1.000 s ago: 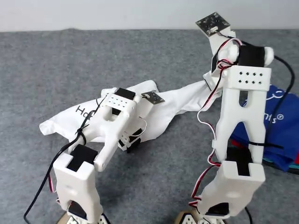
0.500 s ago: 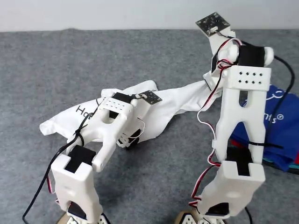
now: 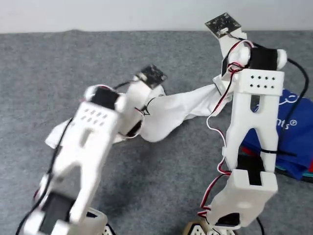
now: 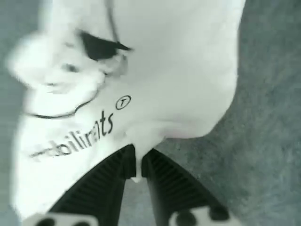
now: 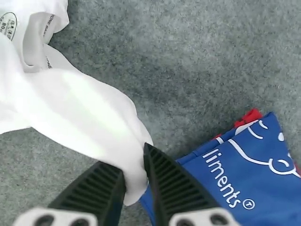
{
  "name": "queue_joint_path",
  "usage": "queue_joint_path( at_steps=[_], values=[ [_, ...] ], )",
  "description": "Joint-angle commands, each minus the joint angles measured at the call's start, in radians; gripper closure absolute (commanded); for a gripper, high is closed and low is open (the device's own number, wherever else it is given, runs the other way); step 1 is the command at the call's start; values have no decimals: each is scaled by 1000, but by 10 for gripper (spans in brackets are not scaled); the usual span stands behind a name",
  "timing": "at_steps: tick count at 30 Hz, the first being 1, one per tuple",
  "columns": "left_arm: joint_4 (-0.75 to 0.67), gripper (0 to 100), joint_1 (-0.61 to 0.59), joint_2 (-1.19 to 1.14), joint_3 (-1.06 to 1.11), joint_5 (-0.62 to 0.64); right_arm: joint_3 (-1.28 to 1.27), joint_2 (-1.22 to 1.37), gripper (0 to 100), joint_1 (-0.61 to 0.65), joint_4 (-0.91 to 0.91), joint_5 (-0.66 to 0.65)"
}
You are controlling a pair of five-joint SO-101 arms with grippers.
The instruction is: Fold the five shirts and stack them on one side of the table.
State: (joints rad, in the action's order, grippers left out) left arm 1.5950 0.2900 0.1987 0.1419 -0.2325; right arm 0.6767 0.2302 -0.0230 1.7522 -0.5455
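**High view.** The white shirt [image 3: 171, 110] lies stretched across the middle of the grey table [image 3: 195, 54], running from my left arm [image 3: 93, 142] to my right arm [image 3: 257, 98]. Its right end is lifted up at my right arm. Its left part is bunched under my left arm, and one corner pokes out on the left. The blue shirt [image 3: 288, 132] lies at the right edge of the table, partly behind my right arm. A strip of red fabric [image 3: 308, 171] shows beneath its near edge.

**Left wrist view.** My left gripper [image 4: 136, 165] has its two black jaws pressed together on a thin edge of the white shirt [image 4: 164, 70]. The cloth spreads away from the jaws, with dark print across it. The view is blurred. Bare table [image 4: 268, 141] shows beside the shirt.

**Right wrist view.** My right gripper [image 5: 134, 174] pinches a fold of the white shirt [image 5: 80, 117] between its ribbed jaws. The fold trails off over the table [image 5: 188, 56]. The blue shirt [image 5: 235, 174] lies just beside the jaws, white print facing up. Red fabric [image 5: 249, 117] peeks out at its far corner.
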Motion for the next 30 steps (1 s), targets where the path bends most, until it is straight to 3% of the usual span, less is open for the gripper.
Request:
queue_joint_path(
  at_steps=[1, 12, 20, 30],
  values=[
    [38, 996, -46, 236, -65, 17, 75, -116, 988, -22, 21, -5],
    [6, 995, -491, 623, -79, -21, 75, -432, 988, -108, -64, -6],
    [-152, 995, -562, 836, -79, -138, 75, -641, 988, -105, -143, -8],
    [-359, 995, -571, 870, -79, -235, 75, -803, 988, -105, -214, -8]
  ],
)
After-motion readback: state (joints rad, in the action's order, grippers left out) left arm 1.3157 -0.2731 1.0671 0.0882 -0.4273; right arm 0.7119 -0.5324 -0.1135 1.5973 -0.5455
